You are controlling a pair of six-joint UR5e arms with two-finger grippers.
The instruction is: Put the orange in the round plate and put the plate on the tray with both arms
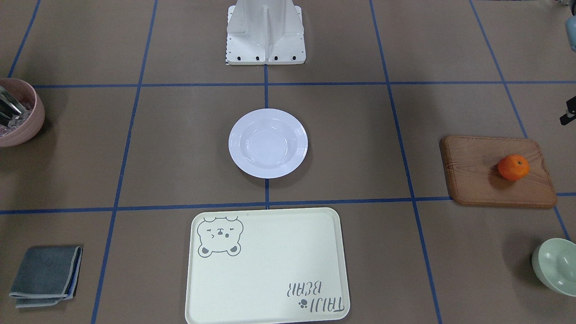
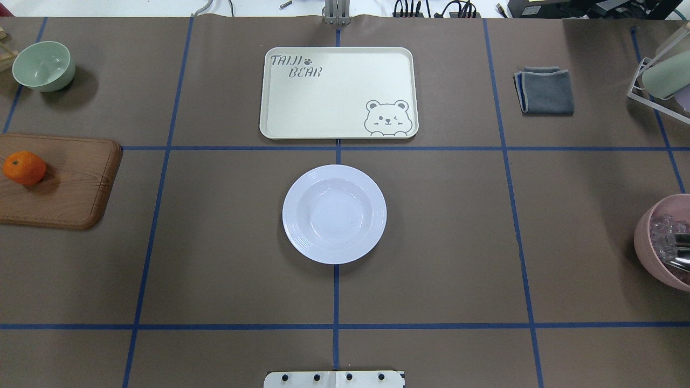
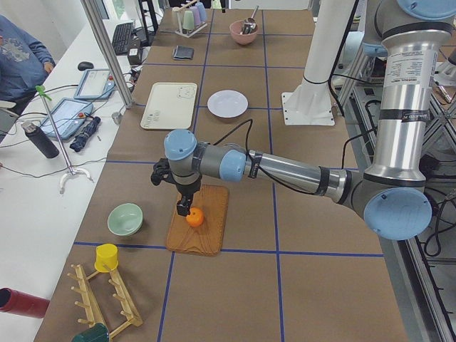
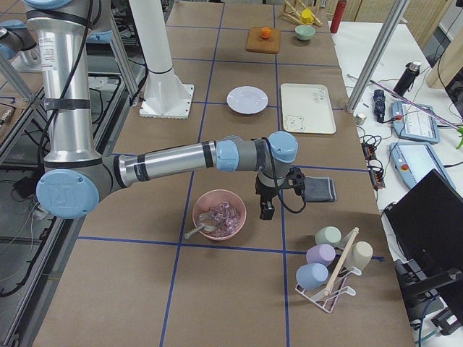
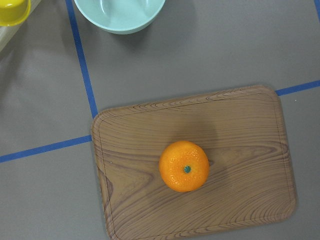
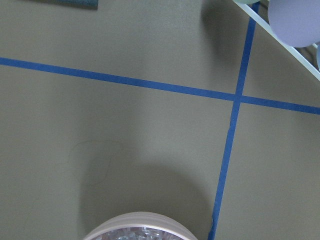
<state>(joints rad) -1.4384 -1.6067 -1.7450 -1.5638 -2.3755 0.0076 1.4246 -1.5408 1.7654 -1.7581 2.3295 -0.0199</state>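
Note:
The orange (image 5: pixel 184 166) lies on a brown wooden board (image 5: pixel 240 150) at the table's end on my left side; it also shows as the orange (image 2: pixel 24 167). In the exterior left view my left gripper (image 3: pixel 184 208) hangs just above the orange (image 3: pixel 195 218); I cannot tell whether it is open or shut. The white round plate (image 2: pixel 334 214) sits empty at the table's middle. Beyond it lies the cream tray (image 2: pixel 334 97), also empty. My right gripper (image 4: pixel 267 210) hovers next to a pink bowl (image 4: pixel 218 214); I cannot tell its state either.
A pale green bowl (image 2: pixel 43 66) stands beyond the board. A folded grey cloth (image 2: pixel 544 90) lies right of the tray. The pink bowl (image 2: pixel 666 248) holds clear pieces and a metal utensil. A cup rack (image 4: pixel 329 267) and a person (image 3: pixel 21 60) are at the table's edges.

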